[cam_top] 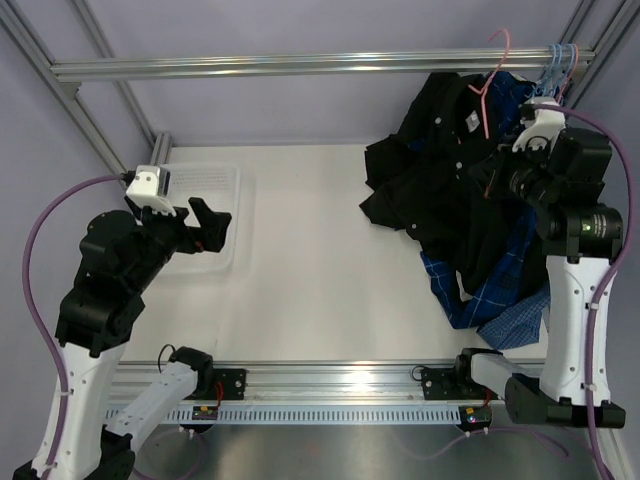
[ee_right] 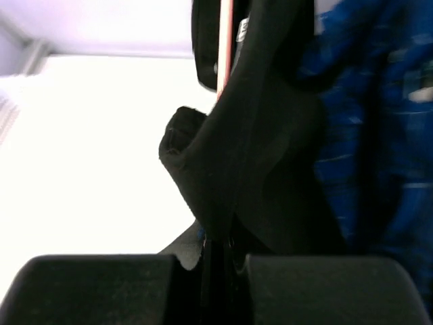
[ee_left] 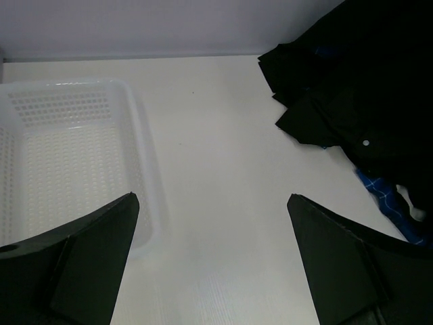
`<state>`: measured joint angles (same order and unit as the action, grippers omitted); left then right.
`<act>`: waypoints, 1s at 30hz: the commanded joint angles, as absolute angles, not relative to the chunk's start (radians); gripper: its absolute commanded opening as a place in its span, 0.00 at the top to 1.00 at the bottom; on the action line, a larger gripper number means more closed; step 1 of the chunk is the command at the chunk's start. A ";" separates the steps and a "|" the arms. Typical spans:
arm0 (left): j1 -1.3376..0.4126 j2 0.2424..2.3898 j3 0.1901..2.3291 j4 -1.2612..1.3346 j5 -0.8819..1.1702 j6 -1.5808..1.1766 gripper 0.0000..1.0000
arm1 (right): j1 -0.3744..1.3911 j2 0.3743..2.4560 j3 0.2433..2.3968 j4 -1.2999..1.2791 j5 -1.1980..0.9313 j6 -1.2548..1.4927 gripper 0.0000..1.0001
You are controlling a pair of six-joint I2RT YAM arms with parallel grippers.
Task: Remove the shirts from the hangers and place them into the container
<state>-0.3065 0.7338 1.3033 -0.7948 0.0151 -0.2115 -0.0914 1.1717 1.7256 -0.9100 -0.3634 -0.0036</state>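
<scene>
Several shirts hang bunched at the right end of the rail. A black shirt [cam_top: 440,175] on a pink hanger [cam_top: 487,92] is in front, and a blue plaid shirt [cam_top: 500,292] trails down to the table behind it. My right gripper [cam_top: 503,170] is shut on a fold of the black shirt [ee_right: 250,135], just below the pink hanger wire [ee_right: 224,47]. The plaid shirt [ee_right: 372,122] fills the right of that view. My left gripper [cam_top: 212,222] hovers open and empty [ee_left: 213,198] beside the white lattice container [cam_top: 205,182], whose near wall [ee_left: 145,176] is at the left.
Light blue hangers [cam_top: 560,58] hook over the aluminium rail [cam_top: 300,65] at its right end. Frame posts stand at the back corners. The black shirt's hem [ee_left: 318,115] spreads onto the white table [cam_top: 320,250] at mid-right.
</scene>
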 commanded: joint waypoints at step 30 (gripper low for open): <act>-0.888 1.288 1.640 -0.290 -0.218 -0.288 0.25 | 0.620 1.193 1.502 -0.657 -0.592 0.008 1.00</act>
